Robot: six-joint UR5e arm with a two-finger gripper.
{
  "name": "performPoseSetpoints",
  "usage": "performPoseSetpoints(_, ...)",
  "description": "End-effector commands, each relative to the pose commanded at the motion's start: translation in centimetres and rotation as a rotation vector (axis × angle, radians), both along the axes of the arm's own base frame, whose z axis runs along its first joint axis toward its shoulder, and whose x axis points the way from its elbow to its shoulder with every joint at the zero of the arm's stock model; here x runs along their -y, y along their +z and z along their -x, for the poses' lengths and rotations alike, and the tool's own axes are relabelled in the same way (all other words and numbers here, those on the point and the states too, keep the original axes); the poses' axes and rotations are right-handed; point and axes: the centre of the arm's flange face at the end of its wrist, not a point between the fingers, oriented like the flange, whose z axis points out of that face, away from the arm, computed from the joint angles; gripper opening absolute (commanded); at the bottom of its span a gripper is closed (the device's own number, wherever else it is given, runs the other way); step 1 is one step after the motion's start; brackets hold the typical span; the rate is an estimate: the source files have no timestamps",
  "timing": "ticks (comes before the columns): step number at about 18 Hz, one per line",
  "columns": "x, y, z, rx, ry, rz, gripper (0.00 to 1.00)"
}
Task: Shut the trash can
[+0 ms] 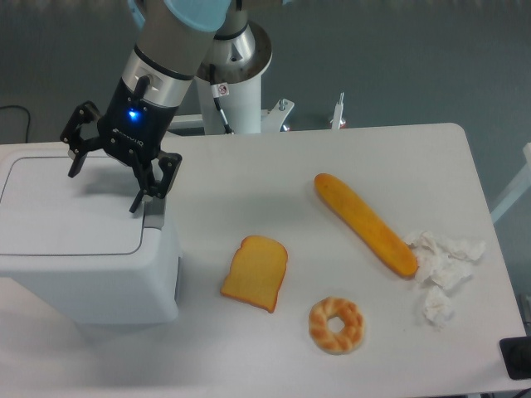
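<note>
The trash can [83, 274] is a large white boxy bin at the left of the table. Its flat white lid [66, 207] lies down flat on top. A grey latch tab [154, 217] sits at the lid's right edge. My gripper [106, 184] hangs just above the right part of the lid. Its two black fingers are spread wide apart and hold nothing. The right finger's tip [137, 203] is close to the grey tab.
On the white table [348, 166] lie a slice of toast [255, 272], a long baguette [365, 224], a braided doughnut [336, 324] and crumpled white tissue [444, 269]. The arm's base column [236, 91] stands behind the table.
</note>
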Motion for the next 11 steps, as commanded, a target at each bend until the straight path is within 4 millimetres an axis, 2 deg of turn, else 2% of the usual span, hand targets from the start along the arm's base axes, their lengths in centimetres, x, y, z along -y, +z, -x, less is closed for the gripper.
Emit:
performPoseSetpoints(7,0.1,1.6,0.2,-0.018,0.006,-0.022,1.0)
performPoseSetpoints(10,0.2,2.7,1.0,-0.039,0.018,-0.035,1.0)
performPoseSetpoints(11,0.6,3.1,1.9,-0.051,0.038,-0.037,1.0)
